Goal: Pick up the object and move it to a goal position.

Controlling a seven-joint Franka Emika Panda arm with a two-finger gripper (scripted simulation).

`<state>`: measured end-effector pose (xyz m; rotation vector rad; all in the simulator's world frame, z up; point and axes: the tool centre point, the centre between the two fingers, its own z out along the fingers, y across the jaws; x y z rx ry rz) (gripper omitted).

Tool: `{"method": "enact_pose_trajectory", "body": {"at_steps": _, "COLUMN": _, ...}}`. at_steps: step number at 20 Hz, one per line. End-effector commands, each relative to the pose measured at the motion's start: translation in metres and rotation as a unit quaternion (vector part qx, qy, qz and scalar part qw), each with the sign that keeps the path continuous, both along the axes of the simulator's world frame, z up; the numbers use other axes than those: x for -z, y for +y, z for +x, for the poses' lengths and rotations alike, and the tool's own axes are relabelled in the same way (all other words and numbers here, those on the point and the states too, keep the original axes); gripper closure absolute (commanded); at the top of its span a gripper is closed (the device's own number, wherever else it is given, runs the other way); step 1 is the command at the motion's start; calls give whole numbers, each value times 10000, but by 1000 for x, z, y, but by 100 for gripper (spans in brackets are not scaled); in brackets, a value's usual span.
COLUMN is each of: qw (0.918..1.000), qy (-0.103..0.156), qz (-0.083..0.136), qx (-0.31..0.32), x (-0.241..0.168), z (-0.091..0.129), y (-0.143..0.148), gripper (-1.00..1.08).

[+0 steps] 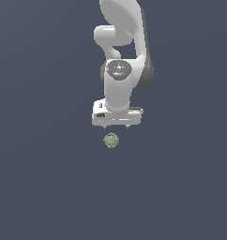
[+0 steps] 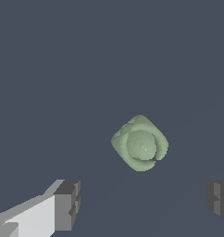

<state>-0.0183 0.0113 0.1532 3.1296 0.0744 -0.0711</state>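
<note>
End effector (image 1: 116, 126) hangs released, its dark fingertips (image 2: 67, 203) spread wide with nothing between them. Just beyond them, the pale green object (image 1: 111, 140) lies on the counter (image 1: 40, 187), not yet straddled. Centre the fingers over the lump, descend straight, then clench evenly.

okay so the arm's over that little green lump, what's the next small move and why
Probably shift the tool sideways until it is centred over the pale green lump, then lower it. In the wrist view the fingers are spread wide and empty, and the lump lies off the line between them, so going straight down would likely miss it.
</note>
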Motion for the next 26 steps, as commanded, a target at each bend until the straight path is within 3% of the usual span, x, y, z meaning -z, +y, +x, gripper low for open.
{"method": "enact_pose_trajectory", "body": {"at_steps": 1, "qw": 10000, "qy": 0, "qz": 0, "qx": 0, "x": 0, "z": 0, "y": 0, "gripper": -92}}
{"method": "enact_pose_trajectory", "body": {"at_steps": 17, "qw": 9998, "qy": 44, "qz": 28, "qx": -188, "x": -8, "z": 2, "y": 2, "gripper": -92}}
{"method": "enact_pose_trajectory", "body": {"at_steps": 26, "qw": 9977, "qy": 14, "qz": 41, "qx": -683, "x": 2, "z": 3, "y": -2, "gripper": -92}}
